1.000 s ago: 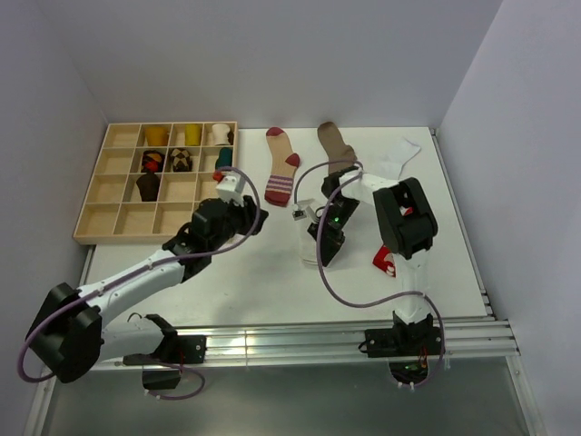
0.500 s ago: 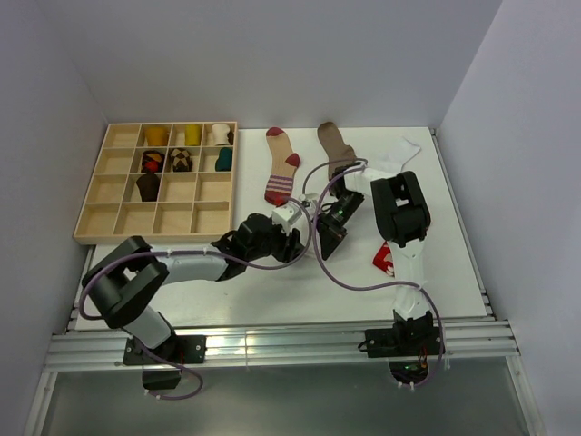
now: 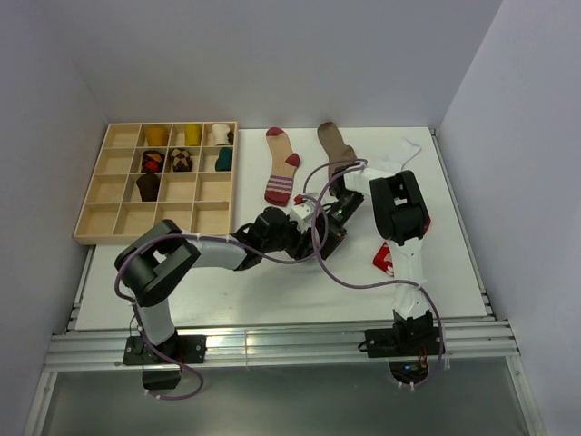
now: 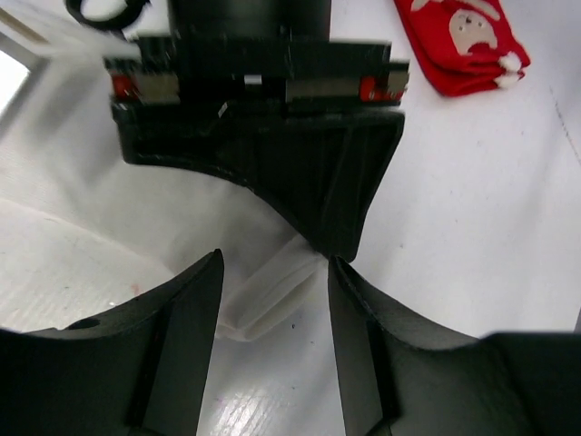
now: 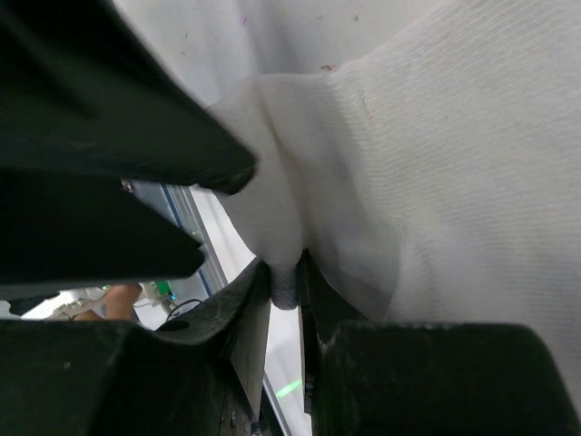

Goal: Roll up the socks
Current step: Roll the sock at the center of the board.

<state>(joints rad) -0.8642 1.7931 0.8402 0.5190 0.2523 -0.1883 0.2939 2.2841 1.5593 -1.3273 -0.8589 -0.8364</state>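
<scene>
My right gripper (image 5: 283, 272) is shut on a fold of a white sock (image 5: 436, 163) and pinches it just above the table. It sits mid-table in the top view (image 3: 332, 232). My left gripper (image 4: 275, 272) is open, and its fingers straddle the hanging end of that white sock (image 4: 263, 300) right below the right gripper's black body. In the top view the left gripper (image 3: 314, 238) almost touches the right one. A red sock with white marks (image 4: 458, 41) lies folded beside them, and shows in the top view (image 3: 383, 261).
A red-and-tan striped sock (image 3: 283, 173), a brown sock (image 3: 334, 145) and another white sock (image 3: 399, 154) lie at the back of the table. A wooden compartment tray (image 3: 123, 218) with several rolled socks stands at the back left. Purple cables loop round both arms.
My left arm has swung right from beside the tray to the table's middle, and its open fingers now flank the white sock. My right gripper has kept its hold and barely moved.
</scene>
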